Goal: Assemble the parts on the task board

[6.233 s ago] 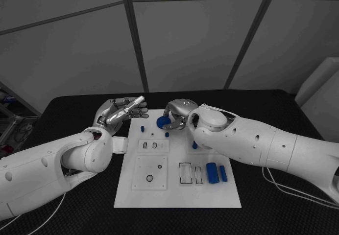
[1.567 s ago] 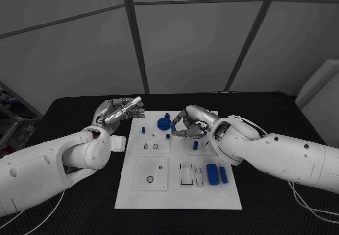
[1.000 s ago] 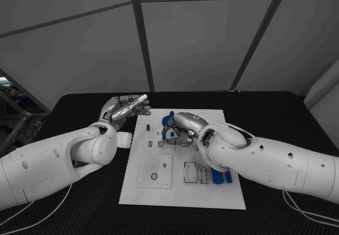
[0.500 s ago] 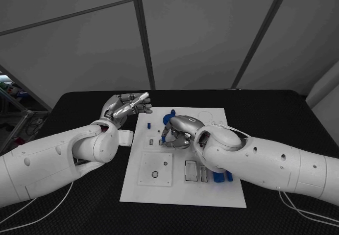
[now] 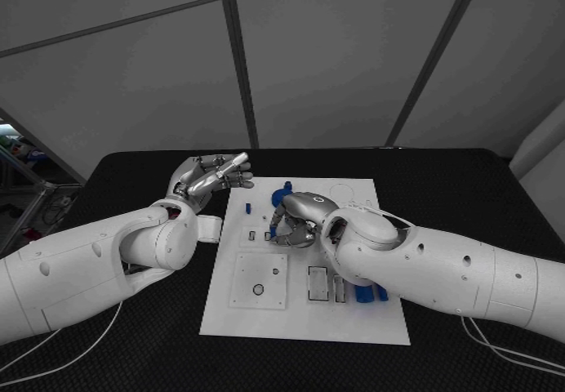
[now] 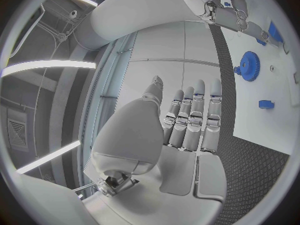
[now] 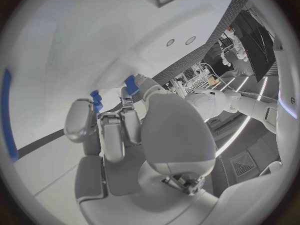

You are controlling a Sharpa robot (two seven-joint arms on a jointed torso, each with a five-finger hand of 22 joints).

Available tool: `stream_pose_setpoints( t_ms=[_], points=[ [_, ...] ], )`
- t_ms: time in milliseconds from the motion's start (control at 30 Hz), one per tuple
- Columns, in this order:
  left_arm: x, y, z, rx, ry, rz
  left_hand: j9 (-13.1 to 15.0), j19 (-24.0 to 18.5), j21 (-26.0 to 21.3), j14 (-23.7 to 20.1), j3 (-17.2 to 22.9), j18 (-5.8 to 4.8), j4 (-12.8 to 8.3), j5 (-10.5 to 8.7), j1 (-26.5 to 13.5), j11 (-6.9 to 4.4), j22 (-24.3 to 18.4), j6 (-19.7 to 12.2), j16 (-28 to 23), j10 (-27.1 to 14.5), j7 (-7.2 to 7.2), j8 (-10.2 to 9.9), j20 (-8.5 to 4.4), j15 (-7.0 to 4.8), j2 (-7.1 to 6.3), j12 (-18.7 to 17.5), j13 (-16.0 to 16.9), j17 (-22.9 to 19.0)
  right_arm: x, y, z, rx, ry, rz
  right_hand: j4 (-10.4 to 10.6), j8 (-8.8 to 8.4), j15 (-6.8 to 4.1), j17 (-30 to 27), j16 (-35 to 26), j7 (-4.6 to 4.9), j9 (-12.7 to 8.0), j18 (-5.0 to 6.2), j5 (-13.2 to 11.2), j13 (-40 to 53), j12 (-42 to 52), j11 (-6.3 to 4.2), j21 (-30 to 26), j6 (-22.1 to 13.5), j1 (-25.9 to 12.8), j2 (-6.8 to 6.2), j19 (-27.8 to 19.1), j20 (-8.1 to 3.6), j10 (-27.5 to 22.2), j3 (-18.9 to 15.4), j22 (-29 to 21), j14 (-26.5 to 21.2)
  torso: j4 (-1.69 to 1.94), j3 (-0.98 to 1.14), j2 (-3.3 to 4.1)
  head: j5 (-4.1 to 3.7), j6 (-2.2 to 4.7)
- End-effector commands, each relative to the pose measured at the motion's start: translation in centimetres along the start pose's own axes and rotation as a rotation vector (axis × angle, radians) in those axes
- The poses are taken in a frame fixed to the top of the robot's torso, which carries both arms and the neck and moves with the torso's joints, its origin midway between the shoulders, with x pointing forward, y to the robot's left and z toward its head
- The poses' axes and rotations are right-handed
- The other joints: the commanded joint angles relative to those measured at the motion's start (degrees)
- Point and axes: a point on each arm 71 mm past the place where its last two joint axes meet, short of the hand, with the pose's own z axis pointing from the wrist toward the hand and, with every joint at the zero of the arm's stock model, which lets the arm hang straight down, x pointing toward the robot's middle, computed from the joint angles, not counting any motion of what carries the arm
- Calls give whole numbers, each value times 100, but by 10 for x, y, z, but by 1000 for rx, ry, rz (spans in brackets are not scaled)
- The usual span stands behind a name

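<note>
The right hand [image 5: 295,222] is pinching a small blue peg [image 7: 130,83] over the middle of the white task board [image 5: 353,322], probably to stand it in a hole. The left hand [image 5: 210,178] is waiting at the upper left, flat and holding nothing, leaving room.

The left arm comes in over the table's left side, its forearm angled toward the far edge. The left hand [image 5: 210,180] is raised beside the far left corner of the board, palm facing sideways, fingers [image 6: 190,116] straight and close together (nothing lies in them in the wrist view), thumb standing apart.

The right arm reaches from the right across the board's near half, its bulky forearm lying over the right side. The right hand [image 5: 297,220] hangs over the board's middle, bent downward, fingers [image 7: 114,130] curled toward the surface. Its fingertips pinch a small blue peg.
</note>
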Motion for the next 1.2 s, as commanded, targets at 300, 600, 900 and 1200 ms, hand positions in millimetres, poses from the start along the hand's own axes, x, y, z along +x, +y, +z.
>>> stream_pose_setpoints(
  t_ms=[300,600,900,1200],
  points=[
    [1,-1,1,6,13,0,-4,-53,37,-28,-12,275,-37,-35,-23,-2,11,-14,-41,-52,14,-14,-5,23,62,-7,-2,11,4,-3,-1,19,35,-30,26,10,-50,1143,19,-78,2,-20,-52,268,-19,-40,12,106,-43,-38,5,-33,-10,-19,-19,513,-2,4,-1,-5,-14],
    [1,-1,1,5,13,0,-4,-53,37,-28,-12,275,-37,-35,-23,-2,11,-14,-41,-52,14,-14,-5,23,62,-7,-2,11,4,-3,-1,21,48,-39,19,-16,-44,1136,15,-62,-8,-18,-58,236,-55,-28,1,54,-76,-81,-8,-33,-38,-32,-38,511,-2,4,0,-25,5],
    [1,-1,1,6,11,1,-4,-53,37,-28,-12,275,-37,-35,-23,-2,11,-14,-41,-52,14,-14,-5,23,62,-7,-2,11,5,-3,-2,22,58,-47,6,-20,-42,1122,10,-59,-10,-16,-60,216,-76,-26,-6,45,-75,-100,-16,-31,-55,-33,-50,508,0,2,-2,-30,4],
    [1,-1,1,7,9,2,-4,-53,37,-28,-12,275,-37,-35,-23,-2,11,-14,-41,-52,14,-14,-5,23,62,-7,-2,11,5,-3,-2,29,62,-55,-9,-45,-28,1109,3,-34,-20,-12,-76,147,-149,-6,-24,-7,-112,-165,-34,-23,-112,-52,-78,504,0,2,-3,-19,27]
  ],
)
